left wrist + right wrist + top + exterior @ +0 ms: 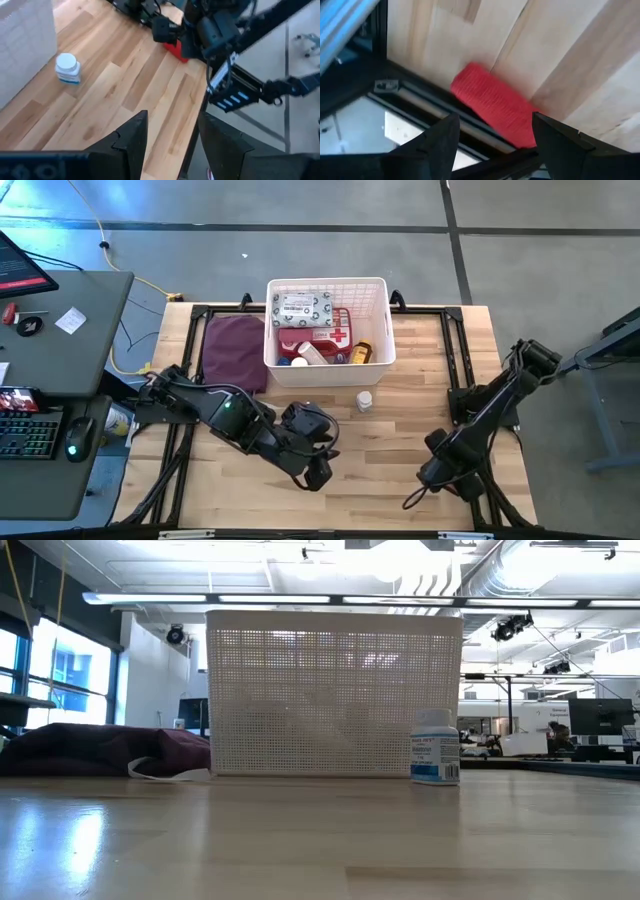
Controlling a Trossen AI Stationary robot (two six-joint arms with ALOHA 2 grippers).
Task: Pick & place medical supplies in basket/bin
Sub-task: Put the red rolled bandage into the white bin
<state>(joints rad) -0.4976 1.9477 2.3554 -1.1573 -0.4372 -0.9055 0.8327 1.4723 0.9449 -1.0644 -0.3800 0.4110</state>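
**Still out: one small bottle and a red roll at the table's edge**

Here the white rectangular plastic basket with slotted sides [376,330] sits at the far middle of the pale wooden table [400,450], its back rim close to the far edge. Inside it lie a grey-white wipes packet [302,308], a red first-aid case with a white cross [326,335], an amber jar [361,352] and a few smaller pieces I cannot make out. A maroon fabric pouch [233,350] lies just beside the basket's left wall.

A small white bottle with a blue label [365,400] stands upright on the bare wood just in front of the basket's near right corner, apart from it. All around it the tabletop is open.

The left gripper [312,470] hangs over the near middle of the table, fingers [131,137] spread apart and holding nothing. The right gripper [492,142] is low over the near right part of the table, fingers likewise parted and empty, on either side of a red ribbed roll [495,107] that lies right at the table's edge beside the black frame rail [415,95]. Little room there on the rail side.
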